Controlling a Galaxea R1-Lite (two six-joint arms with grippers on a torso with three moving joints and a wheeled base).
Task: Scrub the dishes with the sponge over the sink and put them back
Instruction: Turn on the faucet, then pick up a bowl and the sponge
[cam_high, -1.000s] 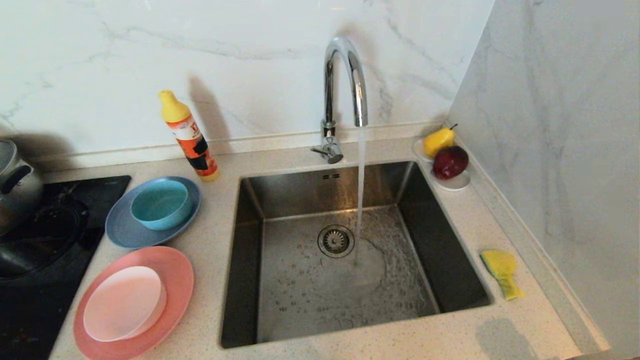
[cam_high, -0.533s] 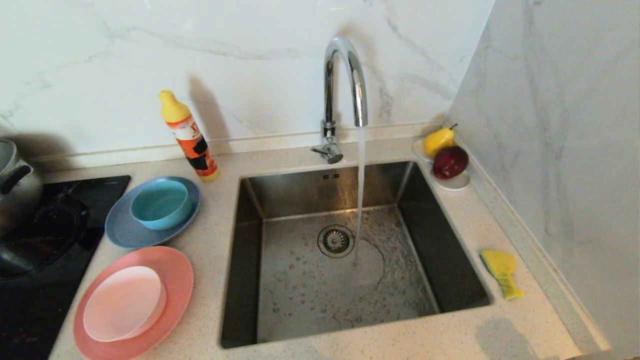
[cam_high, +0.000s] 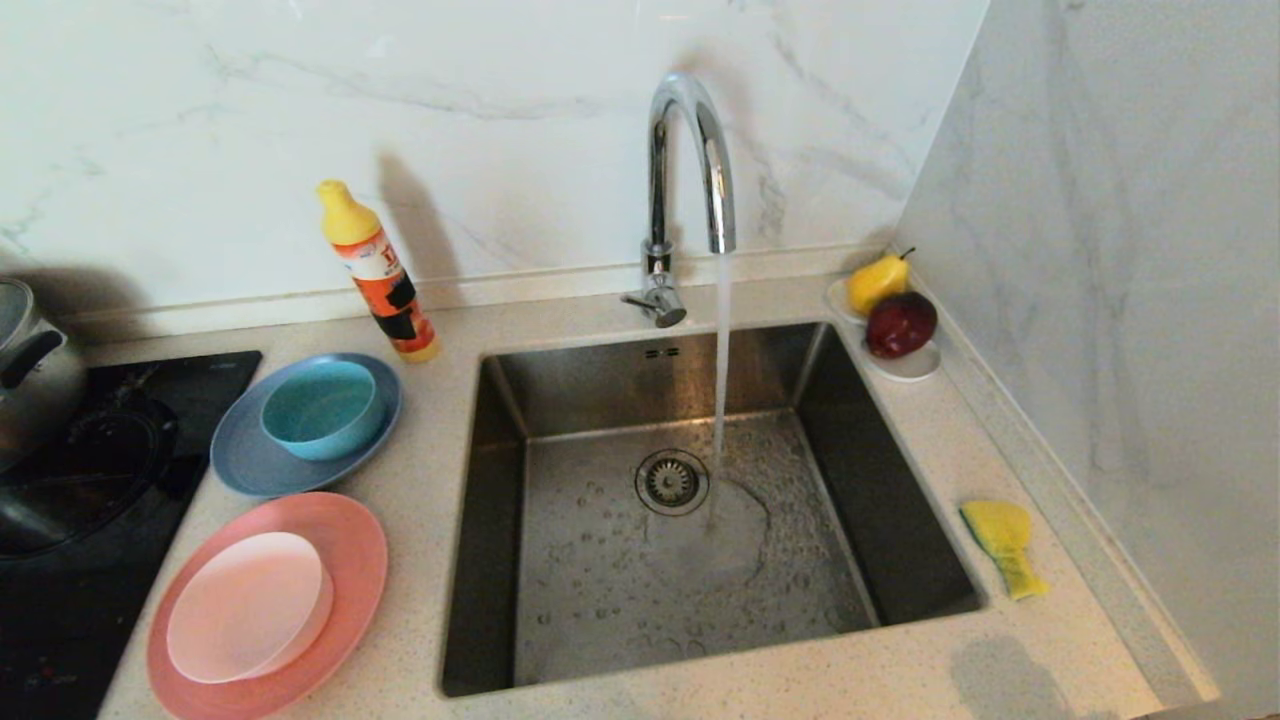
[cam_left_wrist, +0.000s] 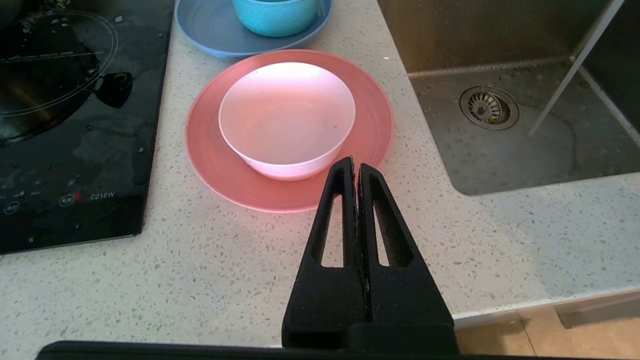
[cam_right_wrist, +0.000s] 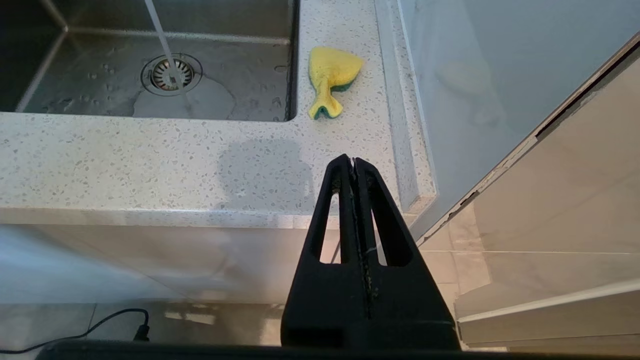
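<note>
Left of the steel sink (cam_high: 500, 480) a teal bowl (cam_high: 322, 408) sits on a grey-blue plate (cam_high: 240, 460), and a pale pink bowl (cam_high: 248, 605) sits on a salmon-pink plate (cam_high: 350, 560). The yellow sponge (cam_high: 1003, 545) lies crumpled on the counter right of the sink. Neither gripper shows in the head view. My left gripper (cam_left_wrist: 355, 161) is shut and empty, just short of the pink bowl (cam_left_wrist: 287, 115) and its plate (cam_left_wrist: 210, 160). My right gripper (cam_right_wrist: 353, 161) is shut and empty, over the counter's front edge, short of the sponge (cam_right_wrist: 331, 77).
Water runs from the chrome tap (cam_high: 690, 180) onto the sink floor beside the drain (cam_high: 671, 481). A detergent bottle (cam_high: 378, 272) stands behind the plates. A black hob (cam_high: 90, 500) with a steel pot (cam_high: 30, 370) is at far left. Fruit on a white dish (cam_high: 905, 365) sits in the back right corner.
Only the water spreading on the sink floor shifts; dishes and sponge lie where they were.
</note>
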